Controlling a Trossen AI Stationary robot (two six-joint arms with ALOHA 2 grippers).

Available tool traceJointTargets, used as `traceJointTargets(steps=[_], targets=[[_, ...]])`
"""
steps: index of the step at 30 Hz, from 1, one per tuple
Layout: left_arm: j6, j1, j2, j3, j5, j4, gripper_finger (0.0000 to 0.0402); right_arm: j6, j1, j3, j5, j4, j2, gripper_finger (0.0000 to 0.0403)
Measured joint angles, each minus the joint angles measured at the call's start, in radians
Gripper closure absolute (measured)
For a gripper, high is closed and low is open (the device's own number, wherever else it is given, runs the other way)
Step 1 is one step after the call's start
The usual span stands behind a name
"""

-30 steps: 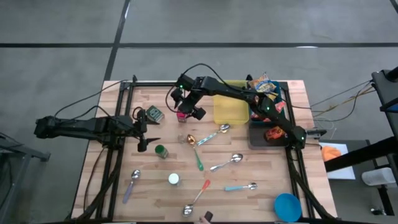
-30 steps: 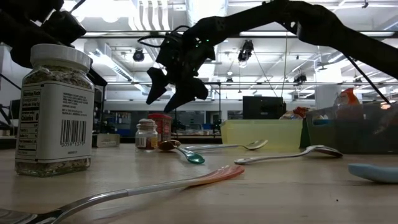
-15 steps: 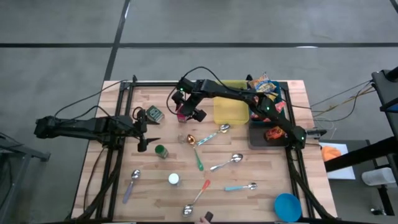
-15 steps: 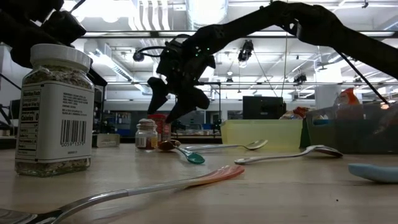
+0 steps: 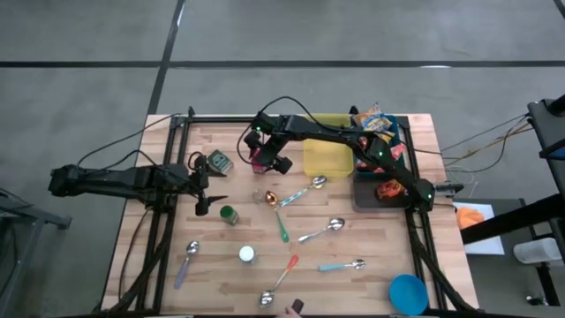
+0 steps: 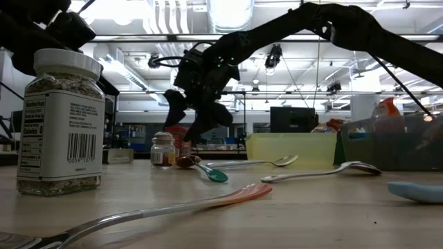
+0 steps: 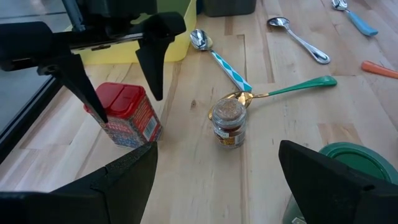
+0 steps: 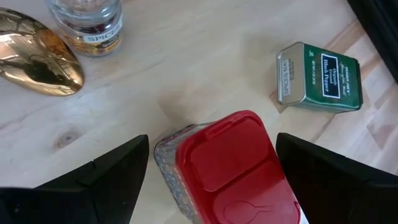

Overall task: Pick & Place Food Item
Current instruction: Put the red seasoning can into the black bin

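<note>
A spice container with a red lid (image 8: 236, 168) stands upright on the wooden table (image 5: 371, 238), left of the yellow tub; it also shows in the left wrist view (image 7: 127, 118). My right gripper (image 5: 263, 159) hangs open just above it, slanting down from the table's right. One finger (image 7: 84, 87) stands on each side of the lid (image 7: 152, 68), and I see no touch. My left gripper (image 7: 217, 186) waits open near the table's left edge, facing the container from farther off.
A small glass spice jar (image 7: 228, 124) and a gold spoon with a teal handle (image 7: 273, 93) lie beside the container. A green tin (image 8: 320, 78) lies on its other side. The yellow tub (image 5: 328, 157), a dark bin (image 5: 381, 172), several spoons and a blue bowl (image 5: 408, 293) fill the right half.
My right gripper has come down toward the red-lidded container, staying open and keeping its tilt. Its fingertips now hang at the height of the lid. The container has not moved.
</note>
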Motion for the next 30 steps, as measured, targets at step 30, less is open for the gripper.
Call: traceJointTargets(steps=[30], targets=[[0.0, 0.0, 0.0, 0.0, 0.0, 0.0, 0.0061, 0.131, 0.009, -0.003, 0.029, -0.096, -0.004, 0.0056]])
